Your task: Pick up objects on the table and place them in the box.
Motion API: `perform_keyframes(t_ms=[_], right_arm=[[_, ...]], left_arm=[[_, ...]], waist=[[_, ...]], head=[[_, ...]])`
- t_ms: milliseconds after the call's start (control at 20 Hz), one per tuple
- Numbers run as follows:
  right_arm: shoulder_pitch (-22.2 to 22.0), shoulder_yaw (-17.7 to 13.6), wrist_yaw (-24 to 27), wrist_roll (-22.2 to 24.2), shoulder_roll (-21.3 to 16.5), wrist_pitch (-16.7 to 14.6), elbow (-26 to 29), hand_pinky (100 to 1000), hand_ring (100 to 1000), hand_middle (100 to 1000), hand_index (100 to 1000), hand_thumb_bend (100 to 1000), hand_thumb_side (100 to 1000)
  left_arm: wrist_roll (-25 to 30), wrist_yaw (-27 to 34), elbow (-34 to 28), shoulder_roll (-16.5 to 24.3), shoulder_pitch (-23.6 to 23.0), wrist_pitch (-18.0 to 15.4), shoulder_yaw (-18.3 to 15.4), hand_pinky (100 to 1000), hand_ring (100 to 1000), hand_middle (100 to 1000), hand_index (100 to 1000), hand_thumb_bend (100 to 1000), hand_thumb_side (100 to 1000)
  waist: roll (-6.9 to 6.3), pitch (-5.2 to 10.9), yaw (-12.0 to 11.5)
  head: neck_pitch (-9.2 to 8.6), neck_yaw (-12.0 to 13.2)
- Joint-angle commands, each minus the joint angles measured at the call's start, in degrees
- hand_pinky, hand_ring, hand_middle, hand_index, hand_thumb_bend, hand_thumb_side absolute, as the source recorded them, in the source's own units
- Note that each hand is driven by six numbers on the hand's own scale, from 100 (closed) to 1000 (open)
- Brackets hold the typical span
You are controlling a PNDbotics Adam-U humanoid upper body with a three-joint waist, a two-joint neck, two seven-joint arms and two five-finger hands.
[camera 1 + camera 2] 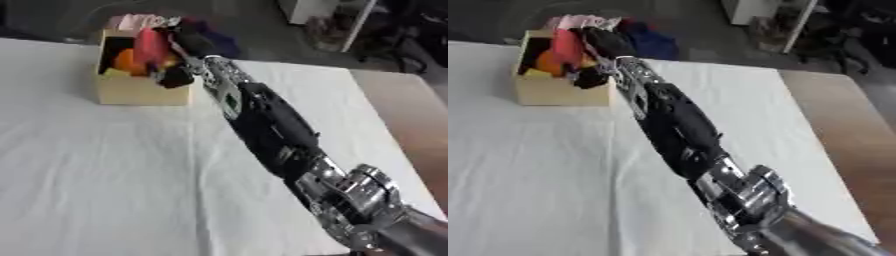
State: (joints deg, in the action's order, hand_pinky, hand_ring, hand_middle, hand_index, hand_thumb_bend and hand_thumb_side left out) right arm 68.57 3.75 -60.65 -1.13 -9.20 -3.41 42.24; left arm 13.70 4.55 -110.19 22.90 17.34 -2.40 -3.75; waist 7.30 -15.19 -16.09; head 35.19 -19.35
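A tan open box (140, 92) stands at the far left of the white table (105, 175). It holds an orange thing (129, 61) and other coloured items. My right arm (271, 125) reaches from the lower right across the table, and my right hand (186, 44) is over the box's right side. A red thing (150, 46) is over the box, right against the hand. Whether the hand holds it is hidden. Something black (175, 77) hangs over the box's front right corner. My left hand shows in neither view.
Pink cloth (140, 21) and a dark blue cloth (651, 44) lie at the box's far side. The table's right edge meets a wooden surface (420, 125). Dark floor and furniture lie beyond the far edge.
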Motion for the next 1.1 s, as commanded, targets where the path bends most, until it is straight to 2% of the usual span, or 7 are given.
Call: perform_keyframes(t_ms=[50,350,700,900,1100], right_arm=[[1.4,0.0,-2.3,-2.7,-1.1,2.2,1.2,735,741,848,967,442,587],[1.4,0.3,-4.7,-3.9,-1.1,4.0,1.0,775,803,940,990,500,572],[1.3,0.6,-3.7,-4.0,-2.2,3.3,2.4,772,801,939,986,462,566],[0.2,1.0,-0.3,-3.8,-4.0,1.4,6.3,756,781,912,972,384,537],[-3.1,1.3,3.5,-4.1,-6.2,-1.8,12.2,734,747,861,950,248,459]], left_arm=[[0.1,0.4,-0.7,0.5,0.6,0.0,-0.3,798,595,648,783,100,590],[0.1,0.3,-0.7,0.5,0.5,0.0,-0.3,798,595,649,784,100,589],[-0.1,0.2,-0.7,0.6,0.3,0.0,-0.5,798,596,649,784,100,591],[-0.3,0.1,-0.6,0.6,0.0,0.1,-0.8,799,596,649,784,100,593],[-0.7,-0.1,-0.5,0.6,-0.6,0.1,-1.2,799,596,649,783,100,595]], waist=[[-0.59,0.21,0.1],[-0.69,0.06,0.3],[-0.67,0.07,0.7],[-0.67,0.20,1.4],[-0.79,0.29,2.6]], head=[[-0.73,-0.2],[-0.66,-0.1],[-0.58,0.3],[-0.63,0.9],[-0.56,1.9]])
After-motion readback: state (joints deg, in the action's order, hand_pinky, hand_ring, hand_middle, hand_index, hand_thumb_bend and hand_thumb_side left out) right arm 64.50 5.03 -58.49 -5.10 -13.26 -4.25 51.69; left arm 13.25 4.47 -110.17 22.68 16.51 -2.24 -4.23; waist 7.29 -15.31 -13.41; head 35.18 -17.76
